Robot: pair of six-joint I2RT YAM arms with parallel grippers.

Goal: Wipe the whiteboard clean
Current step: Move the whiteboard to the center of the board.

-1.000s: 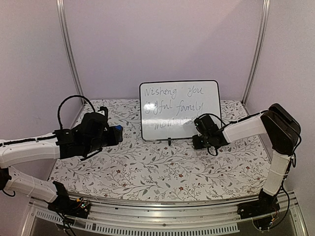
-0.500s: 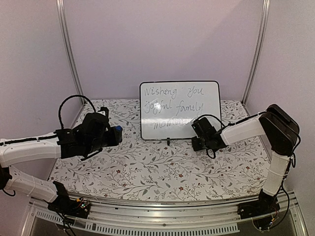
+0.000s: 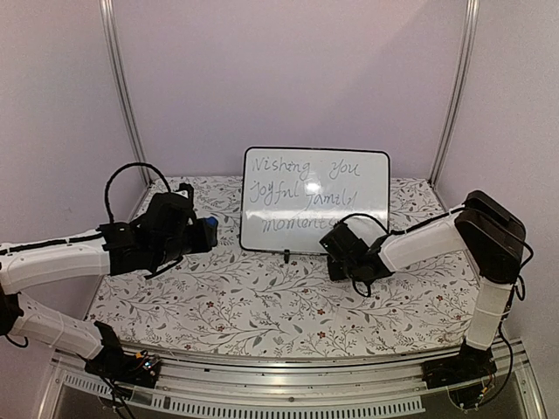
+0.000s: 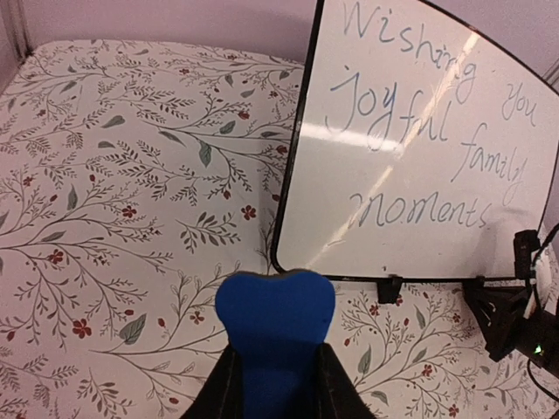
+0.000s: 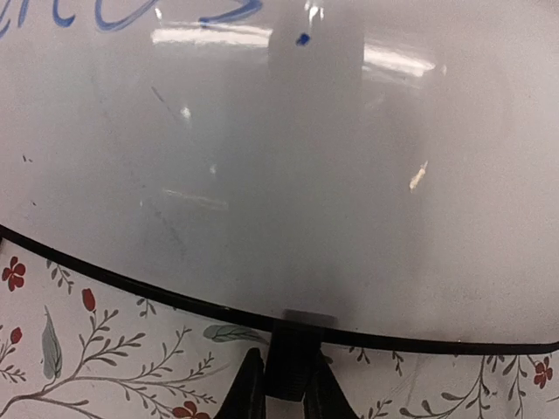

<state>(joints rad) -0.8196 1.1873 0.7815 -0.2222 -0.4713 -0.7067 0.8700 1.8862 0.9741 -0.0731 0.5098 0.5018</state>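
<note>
I read left gripper (image 4: 278, 371) clamped on eraser (image 4: 275, 314); right gripper (image 5: 288, 386) pinches whiteboard (image 3: 316, 199) by its black foot (image 5: 295, 339). Floral tablecloth (image 3: 262, 297) beneath both, lilac walls (image 3: 288, 78) beyond.

L gripper (image 4: 277, 388), R gripper (image 5: 286, 388) clamped; arms stretched fwd.

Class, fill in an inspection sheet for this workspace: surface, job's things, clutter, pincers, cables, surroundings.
Surface: table with a floral pattern.
Job's things: whiteboard standing at the back, handwriting not erased; blue eraser.
Clutter: nothing seen.
Pincers: left pincer shut on the blue eraser; right pincer shut on the whiteboard's black foot.
Cables: black cable loops above the left arm.
Surroundings: lilac walls, metal posts.
</note>
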